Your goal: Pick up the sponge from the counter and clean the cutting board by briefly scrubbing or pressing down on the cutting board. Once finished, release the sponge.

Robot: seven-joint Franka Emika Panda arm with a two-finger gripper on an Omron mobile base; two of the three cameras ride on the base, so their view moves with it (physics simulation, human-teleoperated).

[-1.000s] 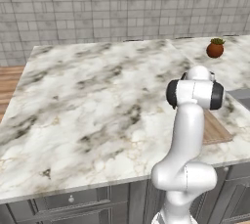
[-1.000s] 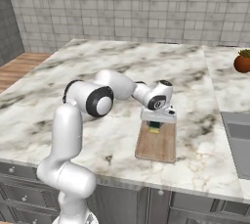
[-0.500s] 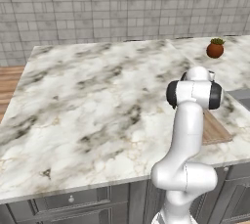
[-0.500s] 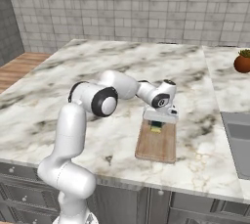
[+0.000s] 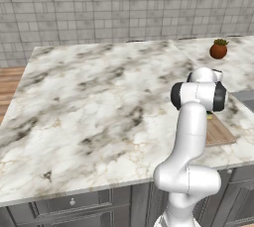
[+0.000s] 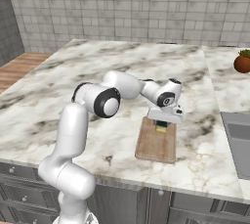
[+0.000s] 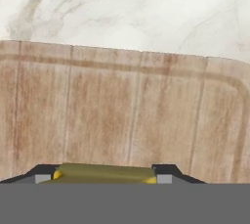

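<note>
In the hand view the sponge, dark green over yellow, sits between my two dark fingertips, with my gripper shut on it. Just beyond it lies the light wooden cutting board on the white marble counter. The right base view has my gripper pointing down at the far end of the cutting board, and the sponge rests low against the wood. In the left base view my arm hides the hand, and a corner of the cutting board shows beside it.
A round reddish-brown pot with a green plant stands far right near the tiled wall, also in the left base view as the pot. A sink basin lies right of the board. Open counter spreads to the left.
My elbow has swung a little to the right. The hand and the sponge have stayed at the far end of the board, shifting only slightly.
</note>
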